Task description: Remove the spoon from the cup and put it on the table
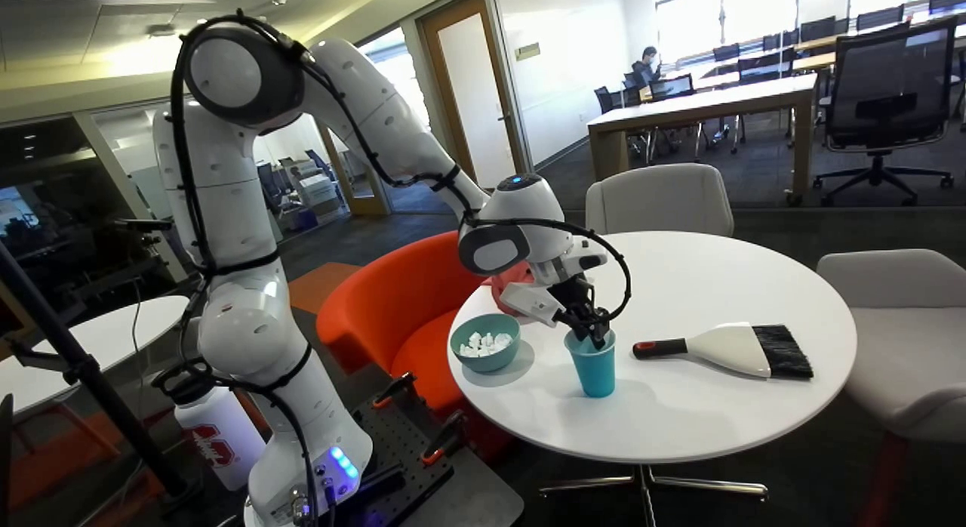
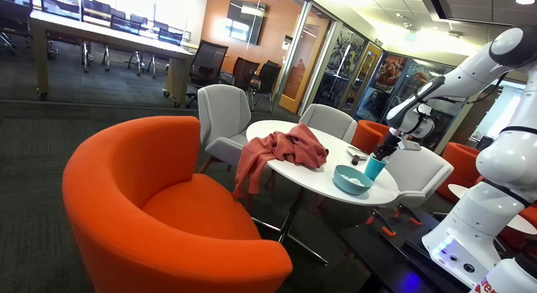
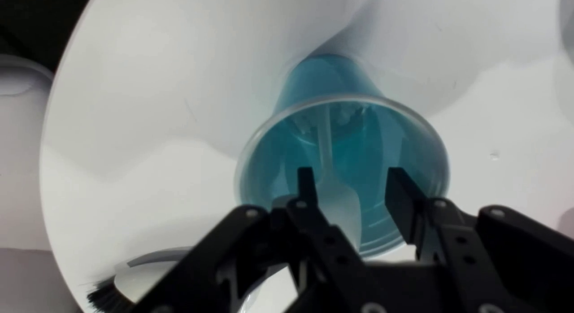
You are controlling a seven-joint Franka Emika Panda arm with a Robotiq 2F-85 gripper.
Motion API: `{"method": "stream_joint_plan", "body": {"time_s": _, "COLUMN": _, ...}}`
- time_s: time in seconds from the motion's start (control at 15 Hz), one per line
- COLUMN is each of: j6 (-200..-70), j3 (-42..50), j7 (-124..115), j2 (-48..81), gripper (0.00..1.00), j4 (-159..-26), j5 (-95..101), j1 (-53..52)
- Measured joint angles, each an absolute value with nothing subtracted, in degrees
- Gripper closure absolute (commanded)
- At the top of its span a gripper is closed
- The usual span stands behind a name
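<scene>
Only the wrist view clearly shows the translucent white plastic spoon (image 3: 341,205): it stands in the tapered teal plastic cup (image 3: 325,80), thin handle down, wide end up toward the rim. Black two-finger gripper (image 3: 352,187) is at the cup mouth, fingers (image 3: 307,187) apart; the spoon's wide end lies in the gap, close to the finger on picture left. Contact there: can't tell. Cup is upright on the round white table (image 1: 679,278) in both exterior views.

White flat brush with black bristles and black-and-red handle (image 1: 724,349) shows full length in an exterior view; wrist view catches just bristles and part of the head. Crumpled coral-red cloth garment (image 2: 293,148) is plain in an exterior view; in an exterior view the white jointed robot arm (image 1: 392,119) mostly blocks it. Round teal bowl (image 1: 487,361) holding white chunks (image 1: 484,344) sits near the cup.

Writing: white bottle with dark lid (image 1: 211,417) has a red mark (image 1: 215,444) like a block S; text on the wall posters (image 2: 388,72) is too small to read.
</scene>
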State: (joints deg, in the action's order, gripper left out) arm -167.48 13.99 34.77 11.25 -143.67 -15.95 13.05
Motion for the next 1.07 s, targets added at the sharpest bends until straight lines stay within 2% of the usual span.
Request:
{"method": "stream_joint_plan", "body": {"time_s": 0.53, "j6": -170.4, "j3": 13.6, "j7": 34.77, "j2": 13.93, "gripper": 0.53, "j4": -142.66, "j5": -15.95, "j1": 13.13}}
{"method": "stream_joint_plan", "body": {"time_s": 0.6, "j6": -170.61, "j3": 13.32, "j7": 34.78, "j2": 14.2, "gripper": 0.56, "j4": -142.55, "j5": -15.95, "j1": 13.24}}
{"method": "stream_joint_plan", "body": {"time_s": 0.67, "j6": -170.74, "j3": 12.96, "j7": 34.79, "j2": 14.46, "gripper": 0.77, "j4": -142.37, "j5": -15.95, "j1": 13.42}}
{"method": "stream_joint_plan", "body": {"time_s": 0.73, "j6": -170.9, "j3": 12.58, "j7": 34.81, "j2": 14.69, "gripper": 0.8, "j4": -142.25, "j5": -15.95, "j1": 13.62}}
{"method": "stream_joint_plan", "body": {"time_s": 0.87, "j6": -171.19, "j3": 12.07, "j7": 34.86, "j2": 15.02, "gripper": 0.94, "j4": -142.15, "j5": -15.95, "j1": 13.8}}
{"method": "stream_joint_plan", "body": {"time_s": 1.07, "j6": -172.19, "j3": 11.6, "j7": 34.98, "j2": 15.14, "gripper": 0.92, "j4": -142.2, "j5": -15.95, "j1": 13.94}}
